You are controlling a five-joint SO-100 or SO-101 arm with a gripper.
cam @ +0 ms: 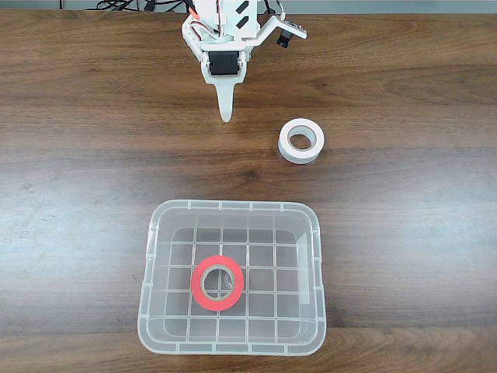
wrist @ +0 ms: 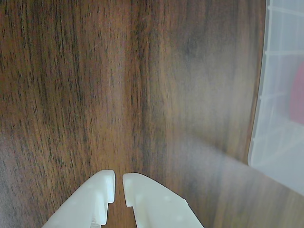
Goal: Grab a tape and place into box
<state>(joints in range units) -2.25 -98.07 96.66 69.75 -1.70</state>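
Tape (cam: 217,283): flat inside box (cam: 152,256) | gripper (cam: 226,116): jaws together, empty, above table (cam: 78,155) | white roll (cam: 300,141): beside box.

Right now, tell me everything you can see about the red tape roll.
The tape is a small red roll with a grey-beige inner core ring. In the fixed view it lies flat, hole up, on the grid-patterned bottom of the box, a little left of the middle, clear of the walls. Nothing grips it. In the wrist view it is a red blur behind the translucent wall.
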